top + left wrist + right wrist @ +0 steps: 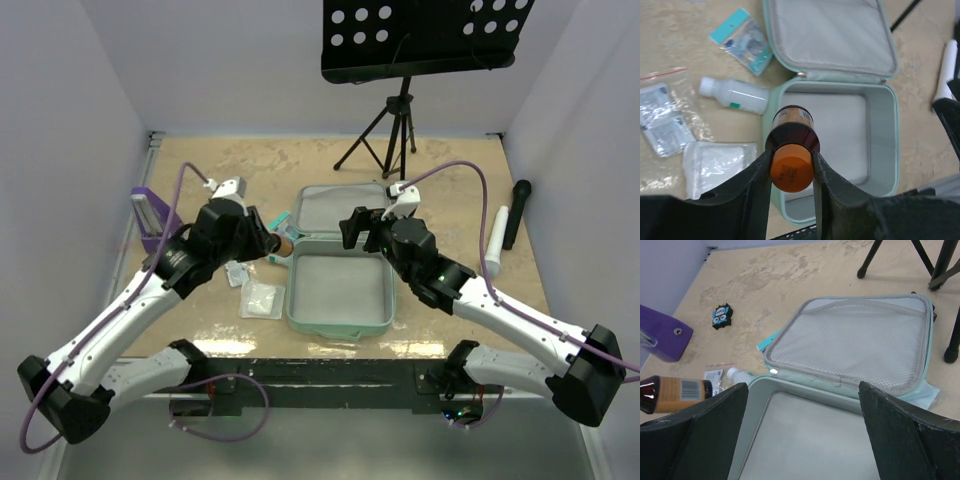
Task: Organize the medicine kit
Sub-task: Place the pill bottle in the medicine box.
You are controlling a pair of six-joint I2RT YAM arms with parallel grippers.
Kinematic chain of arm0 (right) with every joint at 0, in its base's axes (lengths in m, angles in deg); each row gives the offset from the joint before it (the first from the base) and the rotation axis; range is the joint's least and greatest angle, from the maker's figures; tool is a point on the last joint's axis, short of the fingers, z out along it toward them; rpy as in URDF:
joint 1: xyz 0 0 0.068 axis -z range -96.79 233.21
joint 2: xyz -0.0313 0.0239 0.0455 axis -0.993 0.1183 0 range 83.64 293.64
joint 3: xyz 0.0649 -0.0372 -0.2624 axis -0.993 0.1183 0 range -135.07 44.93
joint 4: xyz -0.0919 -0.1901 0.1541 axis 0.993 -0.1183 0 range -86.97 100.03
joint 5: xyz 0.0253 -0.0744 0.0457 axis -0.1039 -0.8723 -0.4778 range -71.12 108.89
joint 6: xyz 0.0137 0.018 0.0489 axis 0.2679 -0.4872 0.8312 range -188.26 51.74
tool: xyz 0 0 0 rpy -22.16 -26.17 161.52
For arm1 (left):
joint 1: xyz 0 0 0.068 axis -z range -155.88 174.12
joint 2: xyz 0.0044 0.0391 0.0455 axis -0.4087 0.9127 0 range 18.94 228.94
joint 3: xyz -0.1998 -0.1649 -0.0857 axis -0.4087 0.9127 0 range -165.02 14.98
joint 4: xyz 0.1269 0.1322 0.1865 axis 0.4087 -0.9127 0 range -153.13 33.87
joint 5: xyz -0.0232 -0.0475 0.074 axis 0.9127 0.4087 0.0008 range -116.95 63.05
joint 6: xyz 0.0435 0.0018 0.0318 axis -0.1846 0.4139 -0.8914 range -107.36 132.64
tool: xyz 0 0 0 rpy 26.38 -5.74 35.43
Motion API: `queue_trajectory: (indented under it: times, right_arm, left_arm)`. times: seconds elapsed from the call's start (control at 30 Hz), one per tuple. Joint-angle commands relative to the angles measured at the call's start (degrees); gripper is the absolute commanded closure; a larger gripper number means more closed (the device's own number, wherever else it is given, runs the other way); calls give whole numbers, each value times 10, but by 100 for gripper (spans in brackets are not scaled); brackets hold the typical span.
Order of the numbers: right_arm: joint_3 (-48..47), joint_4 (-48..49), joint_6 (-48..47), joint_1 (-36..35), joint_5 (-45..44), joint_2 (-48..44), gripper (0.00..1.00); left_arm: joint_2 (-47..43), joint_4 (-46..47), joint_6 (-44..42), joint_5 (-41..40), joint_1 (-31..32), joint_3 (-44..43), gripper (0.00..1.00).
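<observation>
- Nearest, the mint-green medicine kit [340,288] lies open on the counter [450,190] between the two arms, grey tray toward the bases.
- Just left of the tray lie two clear zip bags [662,125] of white sachets.
- The left fingers [268,246] are closed narrowly around an amber bottle [792,131]. They grip it near its orange cap, and it lies level with its far end over the tray's left rim.
- The right fingers [352,230] are spread wide and hold nothing, hovering above the hinge.
- A white bottle [737,94] lies on its side beside the tray, and a blue packet [742,40] lies beyond it.
- The lid [340,212] lies flat behind the tray, mesh pocket up.
- A purple stand [150,215] sits at the left wall. A white tube [497,240] and a black microphone [518,210] lie well to the right.
- Further back is what looks like a small owl-faced trinket [720,316].
- Farthest, a black tripod [385,130] stands.
</observation>
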Motion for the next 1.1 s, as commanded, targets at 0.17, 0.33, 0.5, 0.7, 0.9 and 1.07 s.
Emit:
queue_trajectory:
  times: [0.17,0.33,0.5,0.7,0.9,1.07]
  right_arm:
    - [-28,-19,8,1,-9,-7,3]
    - [-25,-33,10,1,-15,-21,3]
    - [-14,-33,16,1,-15,-27,3]
    - [-5,-49,25,0,-14,-31,3]
    - [6,-48,29,1,-9,-34,3]
    - [6,-50,29,0,-8,-31,3]
  left_arm:
    - [162,92,-106,187,66,-115,100]
    - [230,121,-108,223,70,-110,100]
    - [300,151,-103,265,70,-115,100]
    - [373,107,-121,252,70,-145,100]
    - [426,73,-138,240,69,-162,100]
    - [441,64,-139,217,69,-173,100]
